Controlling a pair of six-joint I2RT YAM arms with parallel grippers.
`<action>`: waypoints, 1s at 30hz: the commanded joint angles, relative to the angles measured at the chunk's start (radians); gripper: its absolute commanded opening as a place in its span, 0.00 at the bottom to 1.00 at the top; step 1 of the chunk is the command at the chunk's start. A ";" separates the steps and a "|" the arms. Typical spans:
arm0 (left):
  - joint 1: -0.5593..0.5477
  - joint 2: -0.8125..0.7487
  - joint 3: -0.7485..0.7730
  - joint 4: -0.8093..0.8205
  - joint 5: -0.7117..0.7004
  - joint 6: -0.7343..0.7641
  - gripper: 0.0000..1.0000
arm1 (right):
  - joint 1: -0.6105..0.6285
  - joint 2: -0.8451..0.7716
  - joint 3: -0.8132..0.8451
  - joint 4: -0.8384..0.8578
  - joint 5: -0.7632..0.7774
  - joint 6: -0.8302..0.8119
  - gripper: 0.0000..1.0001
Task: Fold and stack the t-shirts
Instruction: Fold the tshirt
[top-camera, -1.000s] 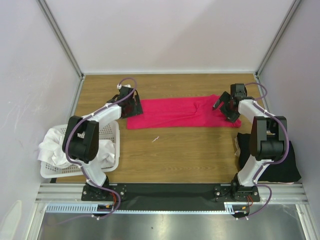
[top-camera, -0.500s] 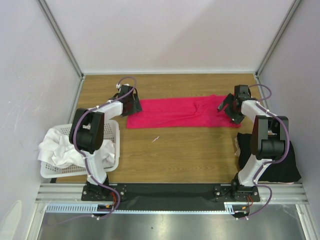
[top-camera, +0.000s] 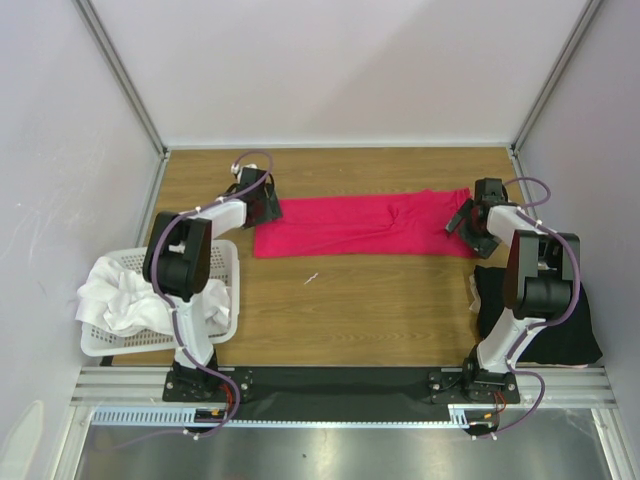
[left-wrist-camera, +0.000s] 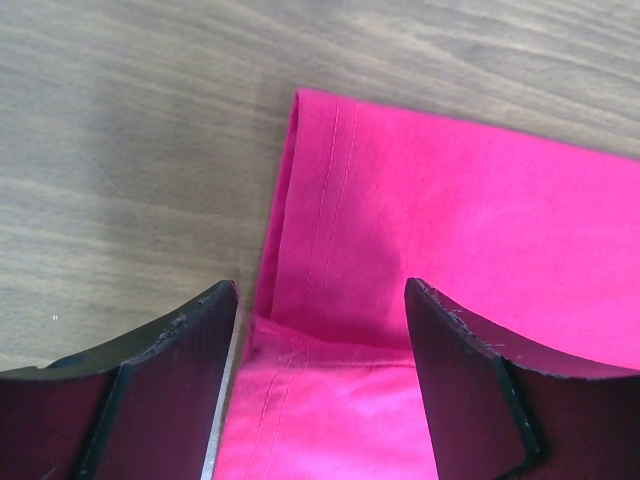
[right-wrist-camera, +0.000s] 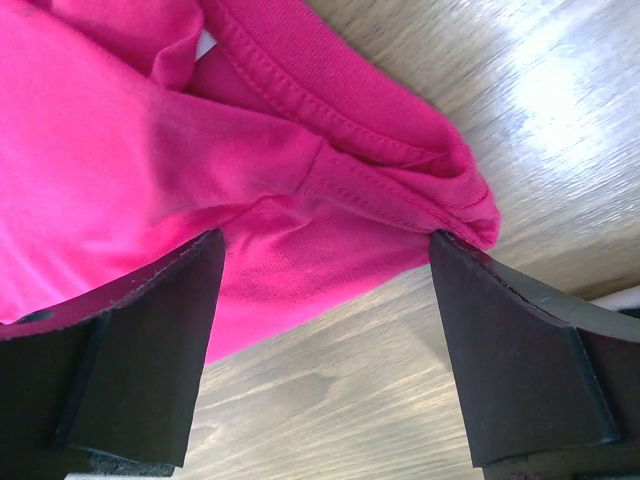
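Crimson-pink soft fabric t-shirt (top-camera: 365, 226) lies folded into a long band on the brown wooden table (top-camera: 380, 310). At its left end the left gripper (left-wrist-camera: 318, 300) stands with jaws spread wide astride the hemmed corner, holding nothing. At its right end the right gripper (right-wrist-camera: 325, 255) gapes likewise around the collar edge. The step seems to be seizing both ends. Next, each must pinch every layer before lifting.

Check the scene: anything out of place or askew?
A small pale scrap lies loose on the table, on the near side of the pink t-shirt, whose right end is bunched. White t-shirts spill over the left rim of the basket.
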 joint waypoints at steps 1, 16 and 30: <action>0.007 0.024 0.040 0.036 -0.012 0.013 0.74 | -0.020 -0.037 0.011 -0.011 0.049 -0.031 0.88; -0.050 -0.215 0.111 0.079 0.160 0.303 0.76 | 0.075 -0.096 0.209 0.048 -0.099 0.055 0.89; -0.116 -0.140 0.103 -0.112 0.082 0.474 0.70 | 0.035 -0.008 0.177 -0.030 -0.008 0.006 0.84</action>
